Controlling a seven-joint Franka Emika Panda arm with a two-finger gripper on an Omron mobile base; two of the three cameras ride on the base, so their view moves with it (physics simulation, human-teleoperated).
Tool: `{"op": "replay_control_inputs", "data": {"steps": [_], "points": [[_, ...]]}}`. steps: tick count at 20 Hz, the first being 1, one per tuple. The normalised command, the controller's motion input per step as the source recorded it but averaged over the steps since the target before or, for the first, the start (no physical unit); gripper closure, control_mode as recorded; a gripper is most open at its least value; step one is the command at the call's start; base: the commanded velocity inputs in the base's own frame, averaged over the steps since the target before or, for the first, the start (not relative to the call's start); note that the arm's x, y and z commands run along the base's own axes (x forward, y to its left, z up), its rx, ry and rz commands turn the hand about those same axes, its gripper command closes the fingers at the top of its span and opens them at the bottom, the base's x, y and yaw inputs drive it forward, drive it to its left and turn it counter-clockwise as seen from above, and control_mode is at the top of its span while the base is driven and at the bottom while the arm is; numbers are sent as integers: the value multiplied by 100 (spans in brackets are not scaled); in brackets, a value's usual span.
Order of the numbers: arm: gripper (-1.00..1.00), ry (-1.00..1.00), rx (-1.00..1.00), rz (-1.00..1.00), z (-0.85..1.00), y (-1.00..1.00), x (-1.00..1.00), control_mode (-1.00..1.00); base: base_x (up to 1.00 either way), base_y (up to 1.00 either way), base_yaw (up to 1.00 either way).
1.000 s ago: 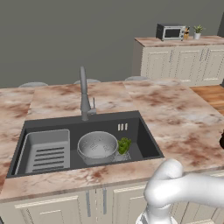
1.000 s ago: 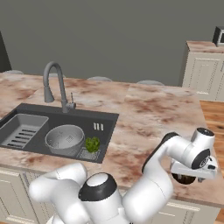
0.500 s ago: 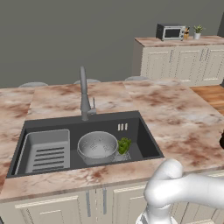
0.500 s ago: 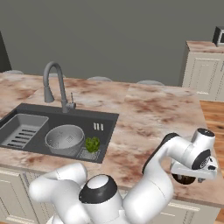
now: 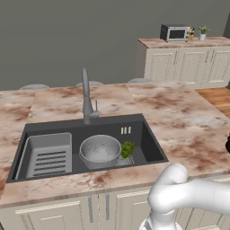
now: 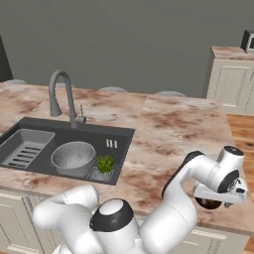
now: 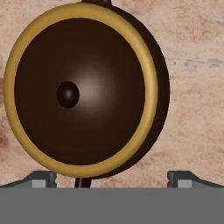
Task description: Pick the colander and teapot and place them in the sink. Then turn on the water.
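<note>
Where the left base view cuts off at its right edge, part of the arm a dark sliver, perforated metal colander (image 5: 100,149) inside charcoal sink (image 5: 152,143); right base view, gripper (image 6: 214,197) over teapot, largely hidden; hand view, gold-rimmed brown teapot between spread fingertips (image 7: 40,178), unclasped, on marble counter (image 7: 192,87).

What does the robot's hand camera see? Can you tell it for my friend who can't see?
A round dark-brown teapot with a gold rim, seen from straight above, sits on the pink-brown marble counter. The gripper is open just over it, one fingertip at each bottom corner.
</note>
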Motion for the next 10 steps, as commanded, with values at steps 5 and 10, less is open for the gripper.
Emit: {"op": "replay_control_inputs", "data": {"steps": [5, 10], "points": [[-100, 0, 0, 0, -12, 4, 0, -100, 0, 0, 0], [-100, 0, 0, 0, -13, 8, -4, -100, 0, 0, 0]]}}
